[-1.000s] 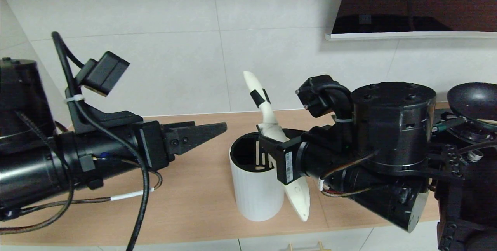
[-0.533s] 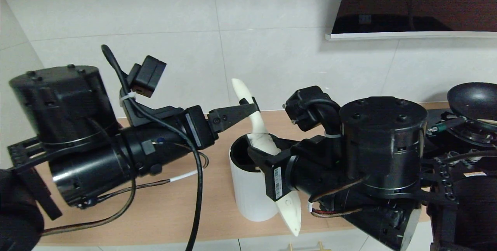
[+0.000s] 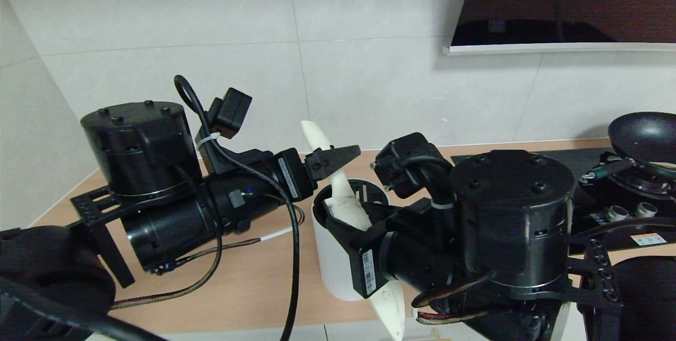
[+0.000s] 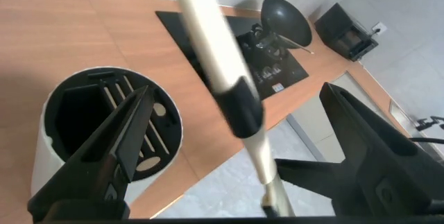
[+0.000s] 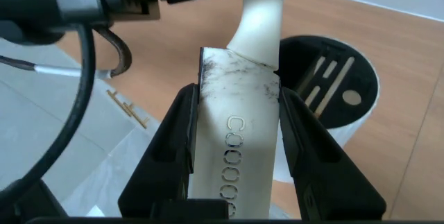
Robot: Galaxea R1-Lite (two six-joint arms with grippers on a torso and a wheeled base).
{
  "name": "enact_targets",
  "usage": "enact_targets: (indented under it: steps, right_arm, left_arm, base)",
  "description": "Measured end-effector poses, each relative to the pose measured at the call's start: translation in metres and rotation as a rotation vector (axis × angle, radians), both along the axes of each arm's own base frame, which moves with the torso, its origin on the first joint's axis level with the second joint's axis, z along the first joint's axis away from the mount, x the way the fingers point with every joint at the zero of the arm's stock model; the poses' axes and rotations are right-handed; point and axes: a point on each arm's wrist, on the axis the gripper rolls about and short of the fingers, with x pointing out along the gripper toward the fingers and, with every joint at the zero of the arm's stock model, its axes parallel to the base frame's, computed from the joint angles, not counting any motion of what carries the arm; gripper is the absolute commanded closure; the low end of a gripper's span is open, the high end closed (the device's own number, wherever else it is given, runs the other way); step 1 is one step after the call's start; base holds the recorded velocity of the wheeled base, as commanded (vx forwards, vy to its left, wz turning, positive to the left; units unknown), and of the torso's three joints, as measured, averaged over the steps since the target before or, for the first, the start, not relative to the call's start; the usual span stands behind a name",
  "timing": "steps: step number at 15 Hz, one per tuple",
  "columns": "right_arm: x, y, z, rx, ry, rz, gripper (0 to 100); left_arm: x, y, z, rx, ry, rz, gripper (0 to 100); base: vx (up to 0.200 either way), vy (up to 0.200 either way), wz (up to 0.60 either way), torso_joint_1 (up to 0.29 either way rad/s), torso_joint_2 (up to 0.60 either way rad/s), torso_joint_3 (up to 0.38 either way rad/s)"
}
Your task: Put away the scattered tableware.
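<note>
— What sits to the left of the white holder point(image 3: 330, 270)?

— The left gripper point(image 3: 338, 152) comes in from that side, level with the air just above the holder's rim. Its fingers point(image 4: 104, 161) are spread wide, one on each side of the handle of the white knife point(image 3: 316, 138), and the left wrist view shows a gap on both sides.

— And the knife itself?

— It slants across the holder's mouth. The handle rises up and back from the holder, and a black band on it lies between those spread fingers. The blade hangs down outside the holder's front right wall.

— What carries it?

— The right gripper point(image 3: 346, 225), which reaches in from the holder's right. Its jaws are clamped on the flat slotted part of the knife, over the holder's near rim.

— Where does the holder stand?

— Upright on the wooden counter point(image 3: 253, 283), near its front edge. Well to the holder's right lies a black hob point(image 3: 607, 172) with a dark pan point(image 3: 641, 132) on it.
</note>
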Motion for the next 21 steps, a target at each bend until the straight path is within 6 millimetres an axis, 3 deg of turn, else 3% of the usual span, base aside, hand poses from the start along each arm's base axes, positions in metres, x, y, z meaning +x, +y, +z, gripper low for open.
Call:
enact_targets:
  steps: [1, 2, 12, 13, 16, 21]
  right_arm:
    - [0.0, 0.001, 0.0, 0.011, -0.007, 0.001, 100]
    - [0.0, 0.002, -0.001, 0.01, -0.006, 0.002, 100]
    - [-0.003, 0.004, -0.002, 0.022, -0.013, 0.012, 100]
    - [-0.003, 0.004, -0.002, 0.023, -0.013, 0.011, 0]
    - [-0.003, 0.005, -0.001, 0.03, -0.016, 0.011, 0]
    - [-0.001, -0.001, 0.003, 0.065, -0.047, -0.021, 0]
  left_arm:
    - [-0.001, -0.001, 0.0, -0.001, 0.001, -0.006, 0]
    - [-0.001, -0.003, 0.0, -0.002, 0.003, -0.01, 100]
    - [-0.001, -0.003, 0.0, -0.014, 0.01, -0.016, 100]
    - [-0.002, -0.004, 0.001, -0.015, 0.009, -0.017, 100]
    - [-0.003, -0.004, 0.002, -0.016, 0.006, -0.023, 100]
    - [-0.011, -0.001, 0.019, -0.077, -0.093, -0.029, 100]
  base:
    - [0.0, 0.0, 0.0, 0.0, 0.0, 0.0]
    - [0.0, 0.0, 0.0, 0.0, 0.0, 0.0]
    - [0.0, 0.0, 0.0, 0.0, 0.0, 0.0]
    - [0.0, 0.0, 0.0, 0.0, 0.0, 0.0]
    - [0.0, 0.0, 0.0, 0.0, 0.0, 0.0]
    - [0.0, 0.0, 0.0, 0.0, 0.0, 0.0]
